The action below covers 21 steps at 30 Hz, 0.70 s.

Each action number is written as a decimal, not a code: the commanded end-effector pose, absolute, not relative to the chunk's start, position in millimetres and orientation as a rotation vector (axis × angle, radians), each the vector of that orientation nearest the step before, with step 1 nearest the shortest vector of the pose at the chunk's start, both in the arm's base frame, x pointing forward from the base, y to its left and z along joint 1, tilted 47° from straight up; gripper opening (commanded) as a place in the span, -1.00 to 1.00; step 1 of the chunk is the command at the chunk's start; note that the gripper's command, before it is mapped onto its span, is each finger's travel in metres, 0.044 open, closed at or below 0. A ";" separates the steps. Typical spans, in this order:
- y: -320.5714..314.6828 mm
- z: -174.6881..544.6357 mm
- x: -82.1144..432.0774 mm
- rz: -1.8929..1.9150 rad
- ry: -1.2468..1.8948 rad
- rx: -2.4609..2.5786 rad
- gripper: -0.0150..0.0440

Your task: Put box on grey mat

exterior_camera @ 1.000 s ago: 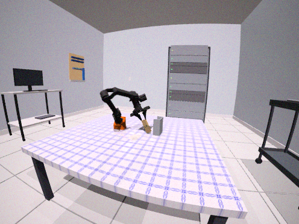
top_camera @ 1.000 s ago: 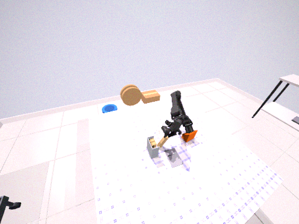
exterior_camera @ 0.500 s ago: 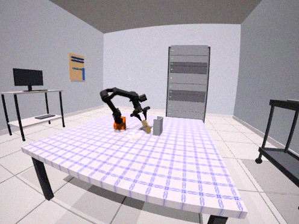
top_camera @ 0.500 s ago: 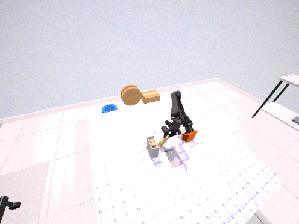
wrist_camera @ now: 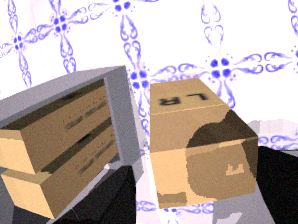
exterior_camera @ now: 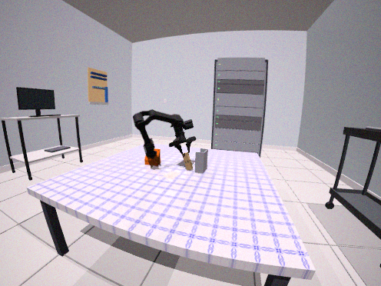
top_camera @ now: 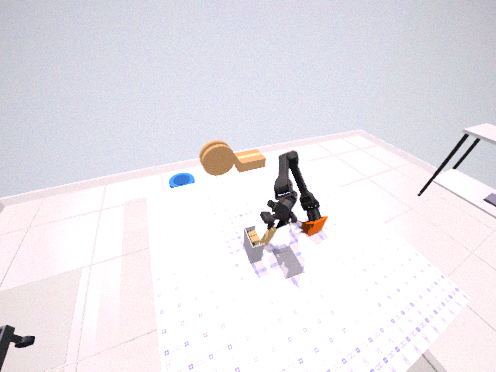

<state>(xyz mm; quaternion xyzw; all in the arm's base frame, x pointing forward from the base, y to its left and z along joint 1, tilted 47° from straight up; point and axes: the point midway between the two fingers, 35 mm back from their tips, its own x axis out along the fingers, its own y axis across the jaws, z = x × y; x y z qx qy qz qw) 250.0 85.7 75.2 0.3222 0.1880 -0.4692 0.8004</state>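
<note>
Pale tiled floor (top_camera: 115, 320) (exterior_camera: 134, 265) surrounds the table (top_camera: 200, 300) (exterior_camera: 165, 215) with its blue-patterned top. From above, a blue ring (top_camera: 172, 183), an upright wooden disc (top_camera: 218, 159) and a wooden block (top_camera: 251, 161) lie well beyond the fingers (top_camera: 273, 228) (exterior_camera: 184, 154). Close beside the fingers stands the grey bin (top_camera: 254, 253) (exterior_camera: 200, 162) (wrist_camera: 123, 117), its upright wall the nearest obstacle; the grey mat (top_camera: 289, 262) is near them too, on the camera side.

From the exterior, a server rack (exterior_camera: 240, 104) stands far behind the fingers, and the orange base (exterior_camera: 157, 154) is on the side away from the bin. A brown box (top_camera: 268, 236) (exterior_camera: 187, 161) (wrist_camera: 200, 165) leans at the fingertips, outside the bin.

Up close, the bin and its two other boxes (wrist_camera: 60, 145) are just beside one finger. The fingers are parted partway, around the leaning box, with a gap on the bin side and no grip on it. Its printed end reads LR upside down, so it is not the ER one. Both boxes inside the bin are plain brown with small dark print on their sides; which of them carries ER cannot be told.
</note>
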 end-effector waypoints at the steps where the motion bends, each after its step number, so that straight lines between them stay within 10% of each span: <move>1: 86.8 75.4 257.3 -1.066 0.426 0.683 0.30; 21: 90.9 80.4 286.7 -1.260 0.503 0.651 0.30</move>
